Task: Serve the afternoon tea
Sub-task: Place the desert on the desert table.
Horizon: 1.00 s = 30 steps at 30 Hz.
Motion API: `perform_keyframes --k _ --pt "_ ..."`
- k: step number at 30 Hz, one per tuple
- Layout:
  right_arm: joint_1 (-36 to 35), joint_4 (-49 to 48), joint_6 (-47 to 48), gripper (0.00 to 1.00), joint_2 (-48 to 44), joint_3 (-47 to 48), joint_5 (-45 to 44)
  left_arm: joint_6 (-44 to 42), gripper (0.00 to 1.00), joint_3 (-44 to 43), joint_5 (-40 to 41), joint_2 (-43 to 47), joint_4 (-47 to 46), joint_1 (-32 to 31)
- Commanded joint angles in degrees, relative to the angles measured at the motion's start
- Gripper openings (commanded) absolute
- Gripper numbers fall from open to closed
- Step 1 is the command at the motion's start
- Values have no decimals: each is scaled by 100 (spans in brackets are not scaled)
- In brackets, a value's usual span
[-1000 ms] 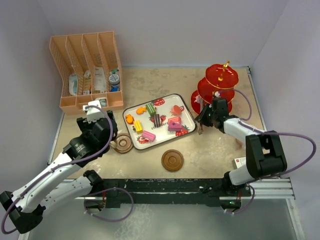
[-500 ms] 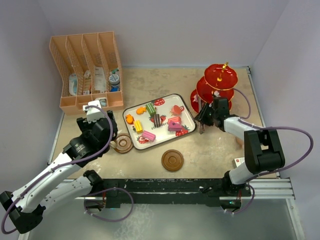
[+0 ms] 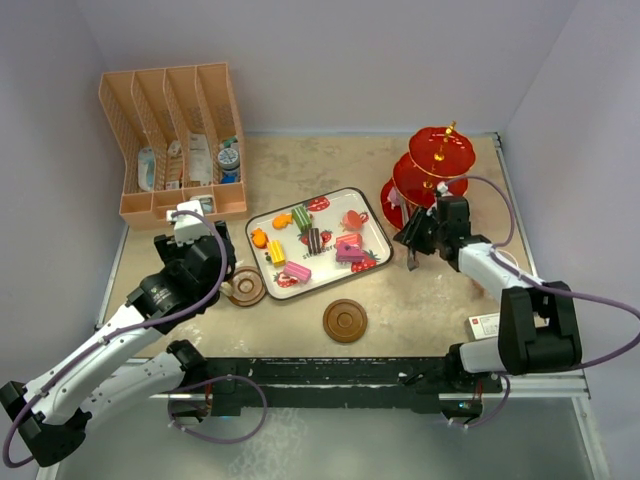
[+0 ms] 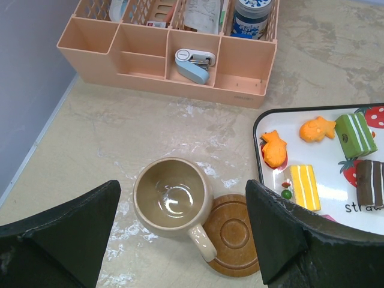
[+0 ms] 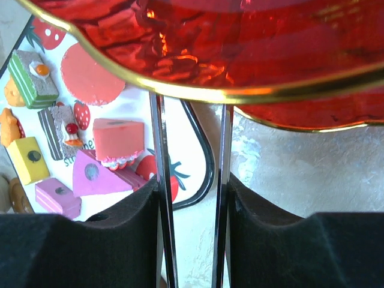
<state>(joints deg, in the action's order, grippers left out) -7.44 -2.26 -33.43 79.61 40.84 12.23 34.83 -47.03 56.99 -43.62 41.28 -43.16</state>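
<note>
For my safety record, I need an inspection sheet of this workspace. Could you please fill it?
Surface: beige table, glossy patches.
Job's things: toy cakes on tray; tan mug beside one saucer, handle over it; second saucer empty; red stand at right.
Clutter: peach rack of toiletries.
Grippers: left gripper open above mug; right gripper opening with metal tongs between its fingers beside stand.
Cables: purple cables loop off both arms.
Surroundings: plain pale walls.

2 brown saucers (image 3: 345,321) (image 3: 252,288), 1 tan mug (image 4: 171,201), 1 red three-tier stand (image 3: 440,150), 1 tray (image 3: 325,273), 9 toy sweets (image 3: 302,217), 1 peach rack (image 3: 165,100), 1 metal tongs (image 5: 162,168).
</note>
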Motion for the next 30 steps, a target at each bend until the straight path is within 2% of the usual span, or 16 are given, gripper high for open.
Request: perform_keyframes --k 1,18,30 --pt "15 113 147 40 -305 -88 187 -104 83 -35 -6 19 -144 13" --pt "16 674 62 40 -1274 -716 389 -91 83 -34 19 108 -130 12" --pt "15 1549 709 38 -1712 -726 1093 -99 83 -39 93 150 -129 13"
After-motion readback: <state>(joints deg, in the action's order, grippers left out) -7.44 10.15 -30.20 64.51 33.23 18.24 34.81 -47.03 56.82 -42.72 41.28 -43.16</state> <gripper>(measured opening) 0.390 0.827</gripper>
